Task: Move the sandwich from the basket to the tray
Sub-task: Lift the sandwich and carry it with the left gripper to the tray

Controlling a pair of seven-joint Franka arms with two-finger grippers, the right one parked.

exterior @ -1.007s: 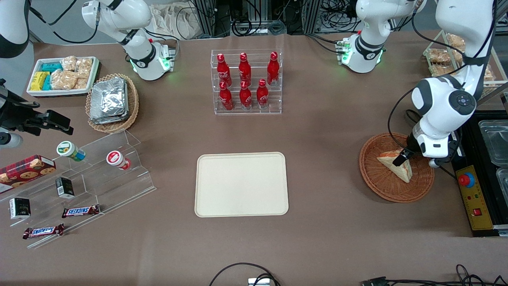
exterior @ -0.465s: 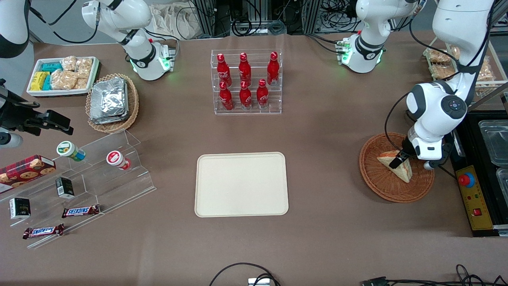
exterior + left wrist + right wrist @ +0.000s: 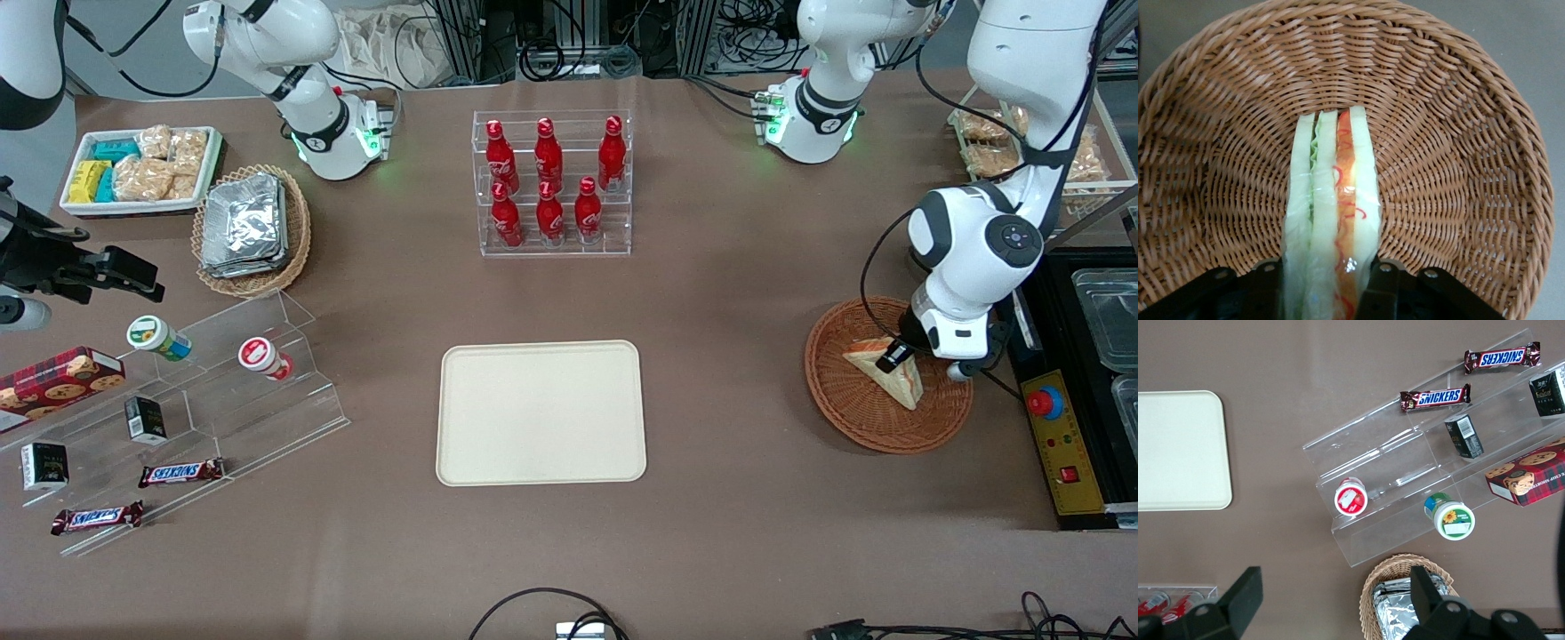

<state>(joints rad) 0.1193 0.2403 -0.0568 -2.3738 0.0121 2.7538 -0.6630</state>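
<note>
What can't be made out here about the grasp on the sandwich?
- Front view: the gripper covers part of the sandwich in the basket, hiding contact.
- Left wrist view: the fingers and the sandwich's near end are cut off by the frame edge.

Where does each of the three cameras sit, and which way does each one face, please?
Front view: high, facing both arms, looking down on the table; the gripper is at the sandwich in the basket.
Left wrist view: on the working wrist, looking into the basket; the jaws flank the sandwich.
Right wrist view: on the parked wrist, looking down at the acrylic shelf.
Front and right wrist views share the tray.
</note>
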